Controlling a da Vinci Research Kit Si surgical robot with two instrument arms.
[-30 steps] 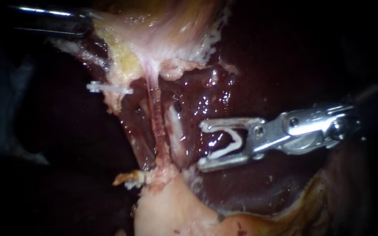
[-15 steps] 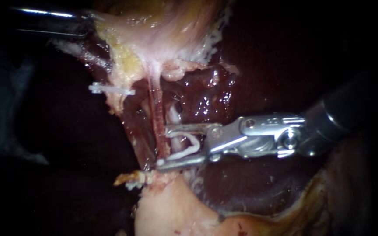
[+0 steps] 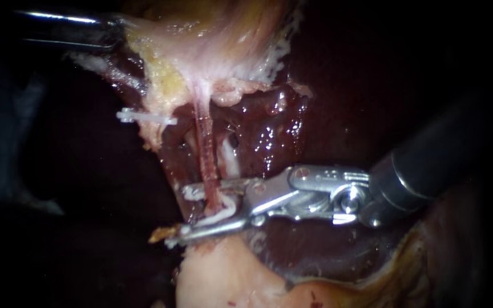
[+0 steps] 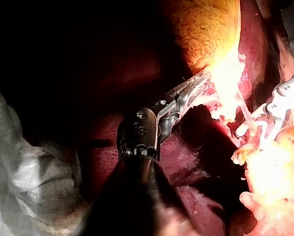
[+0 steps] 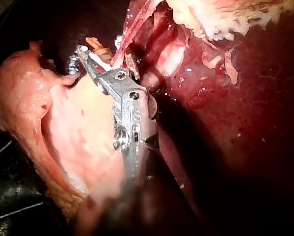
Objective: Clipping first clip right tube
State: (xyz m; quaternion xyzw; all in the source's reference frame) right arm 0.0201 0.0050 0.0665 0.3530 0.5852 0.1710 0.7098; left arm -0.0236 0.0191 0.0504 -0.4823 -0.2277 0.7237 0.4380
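My right instrument [image 3: 179, 214] comes in from the right, its jaws open and carrying a white clip [image 3: 223, 212]. The jaws straddle a thin red tube [image 3: 205, 154], which runs down between them. A paler tube [image 3: 230, 161] just to its right passes behind the upper jaw. The right wrist view shows the same jaws [image 5: 100, 46] around the red tube [image 5: 133, 23]. At the upper left, my left instrument [image 3: 112, 28] is shut on the pale yellowish gallbladder [image 3: 212, 40] and holds it up. In its wrist view those jaws [image 4: 202, 82] grip the bright tissue.
Another white clip [image 3: 144, 117] sits across a tissue strand left of the tubes. Dark red liver [image 3: 338, 85] lies behind and to the right. A pale fleshy lump [image 3: 218, 274] sits just under the lower jaw. Grey cloth [image 4: 23, 182] lies beside the left shaft.
My right instrument has slid left from beside the tubes, and its open jaws with the clip now reach across the red tube. The left instrument has held still.
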